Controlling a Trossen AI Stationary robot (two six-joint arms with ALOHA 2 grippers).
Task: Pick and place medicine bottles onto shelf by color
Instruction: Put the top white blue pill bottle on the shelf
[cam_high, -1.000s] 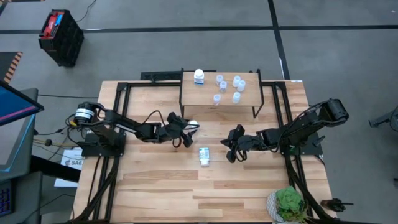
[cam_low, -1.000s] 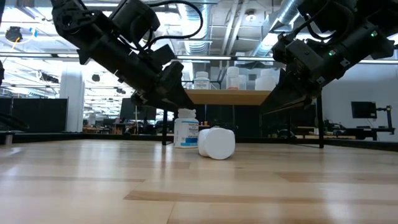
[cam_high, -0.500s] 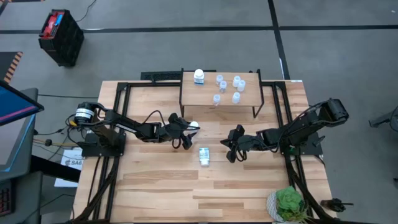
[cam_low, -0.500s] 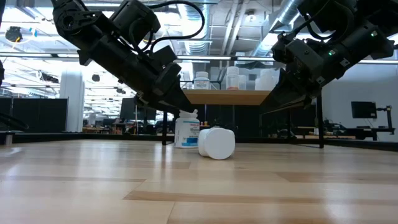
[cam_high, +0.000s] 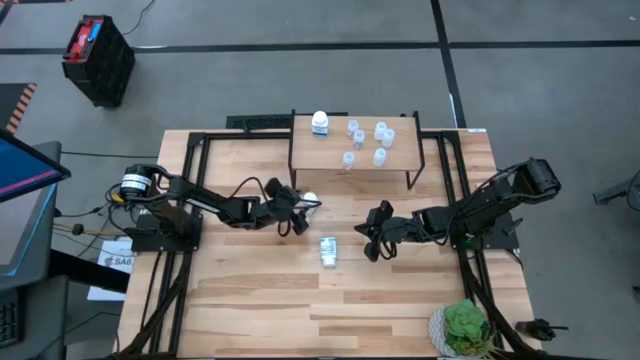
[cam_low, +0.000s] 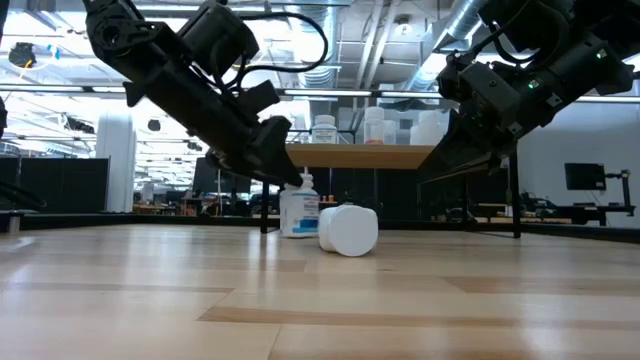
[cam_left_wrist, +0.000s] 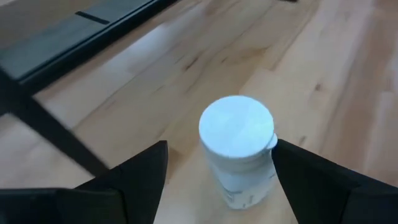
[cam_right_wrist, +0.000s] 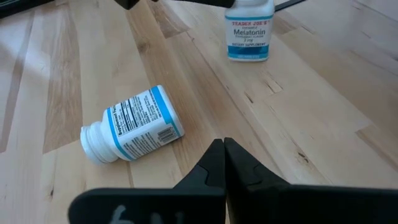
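A white medicine bottle (cam_left_wrist: 236, 149) stands upright on the table in front of the shelf (cam_high: 350, 165); it also shows in the high view (cam_high: 311, 200). My left gripper (cam_left_wrist: 221, 146) is open, one finger on each side of the bottle's cap. A second white bottle with a blue label (cam_right_wrist: 130, 134) lies on its side near the table's middle (cam_high: 328, 250). My right gripper (cam_right_wrist: 222, 149) is shut and empty, just right of the lying bottle (cam_high: 370, 240). On the shelf stand one white bottle (cam_high: 320, 122) and several small pale-blue-topped ones (cam_high: 365, 140). My left gripper's fingers (cam_left_wrist: 292, 168) stand on either side of the upright bottle's cap (cam_left_wrist: 264, 134), slanting down from the table's left. One finger is very close to the cap's edge; I cannot tell whether it touches. The bottle stands on the table.
A green potted plant (cam_high: 465, 328) stands at the near right corner. The shelf's black legs (cam_high: 410, 178) stand just behind the working area. Bare tabletop lies toward the near edge (cam_high: 300, 310).
My left gripper has gone down and a little toward the upright white bottle, so its open fingers now flank the cap. My right arm has kept still.
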